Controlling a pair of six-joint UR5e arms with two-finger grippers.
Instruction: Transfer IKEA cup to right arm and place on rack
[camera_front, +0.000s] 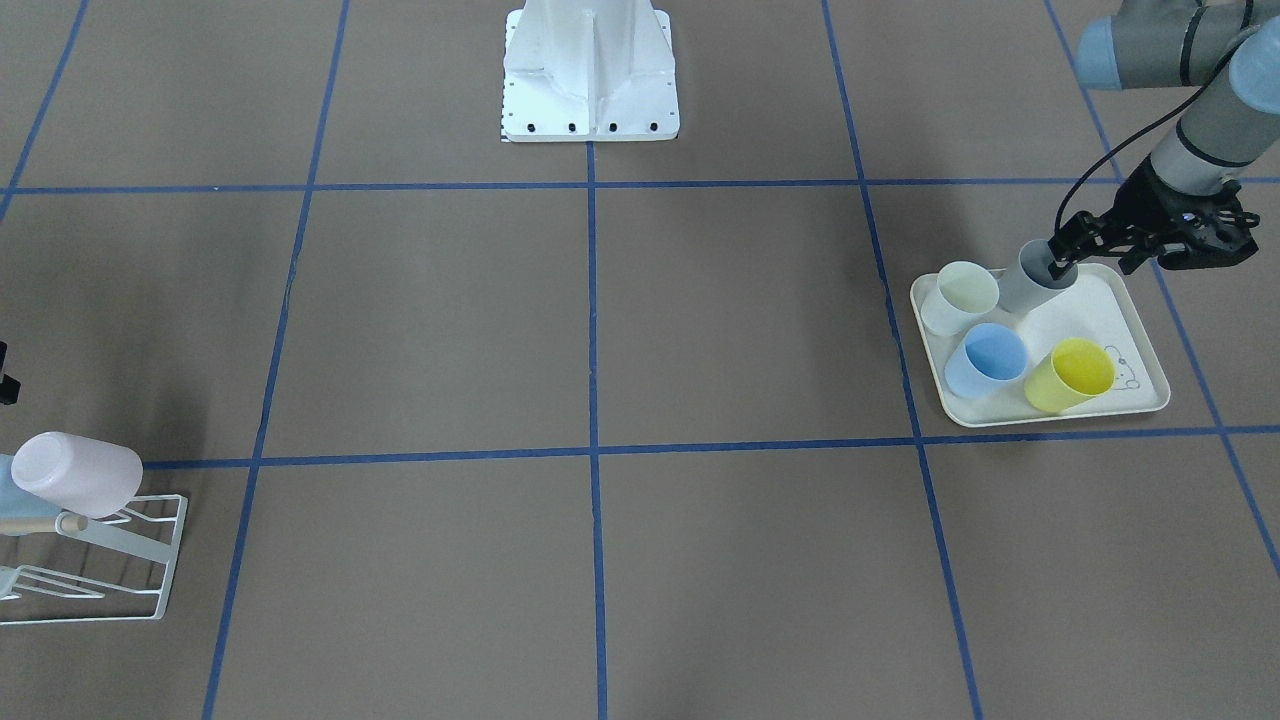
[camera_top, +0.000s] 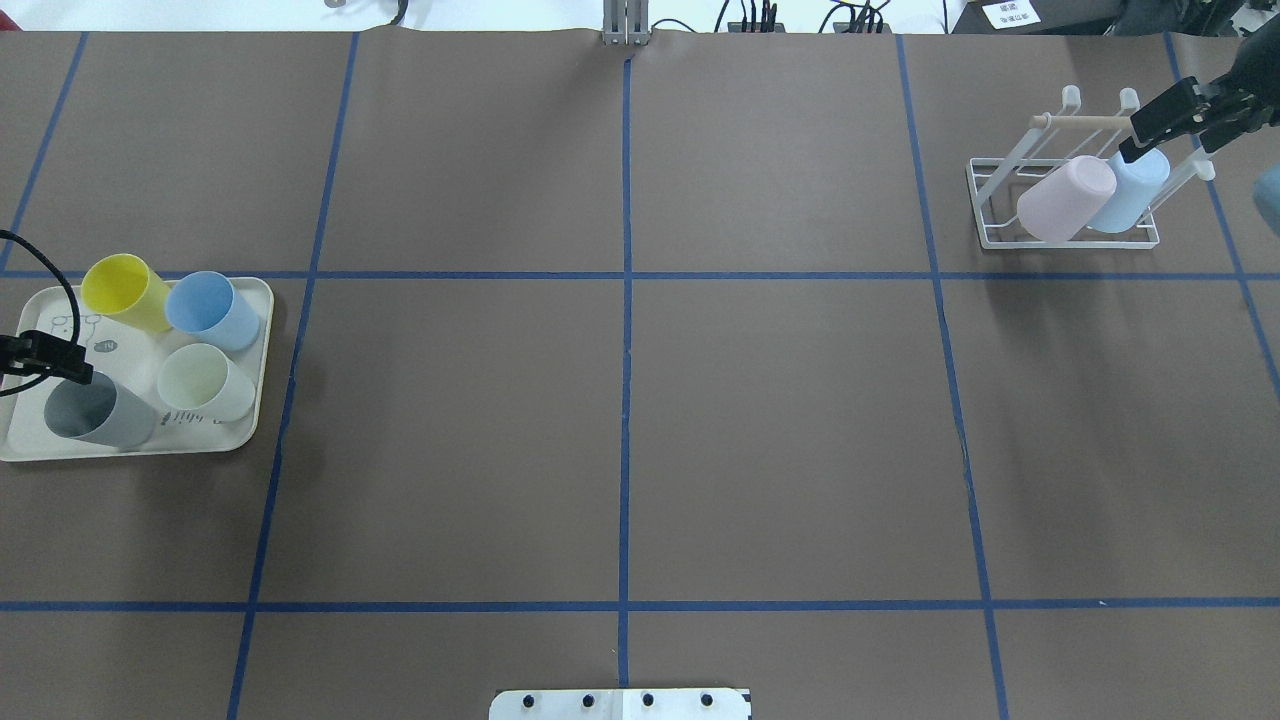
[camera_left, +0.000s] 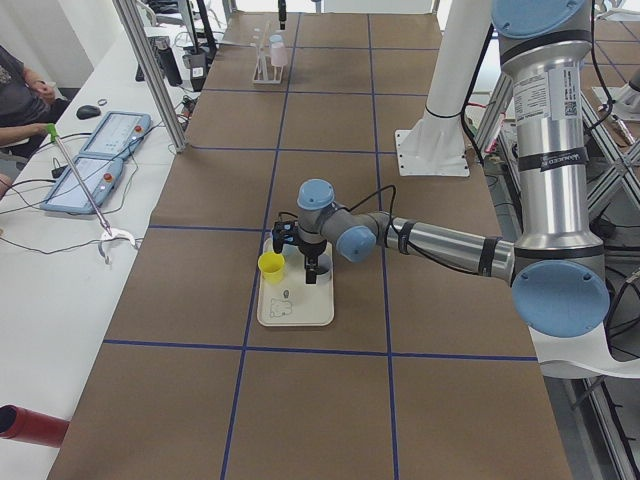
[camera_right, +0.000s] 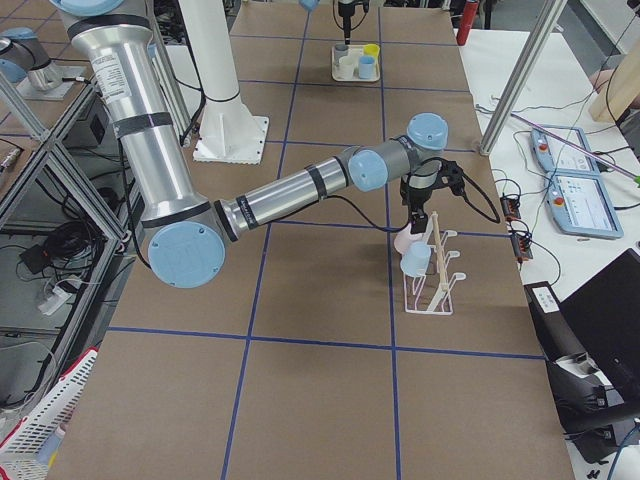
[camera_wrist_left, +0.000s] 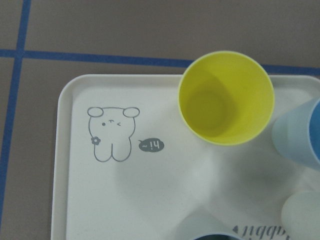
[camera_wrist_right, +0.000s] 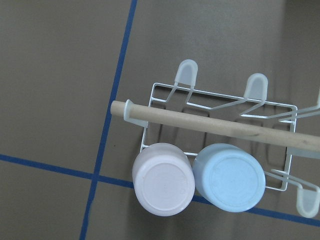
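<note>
A grey IKEA cup (camera_front: 1035, 285) stands at the back edge of the cream tray (camera_front: 1060, 418) and shows from above as the grey cup (camera_top: 95, 412). My left gripper (camera_front: 1095, 262) is open above its rim, coming down to the cup. The white wire rack (camera_top: 1000, 200) holds an upturned pink cup (camera_top: 1065, 198) and a pale blue cup (camera_top: 1130, 195). The right arm's gripper (camera_top: 1165, 148) hovers just above the blue cup and looks open, holding nothing. In the right wrist view the rack's wooden rod (camera_wrist_right: 210, 123) lies above both cup bottoms.
The tray also carries a yellow cup (camera_front: 1070, 375), a blue cup (camera_front: 987, 360) and a pale green cup (camera_front: 960, 297). The robot's white base plate (camera_front: 590, 90) is at the table's back middle. The rack (camera_front: 120, 560) sits near the table's edge.
</note>
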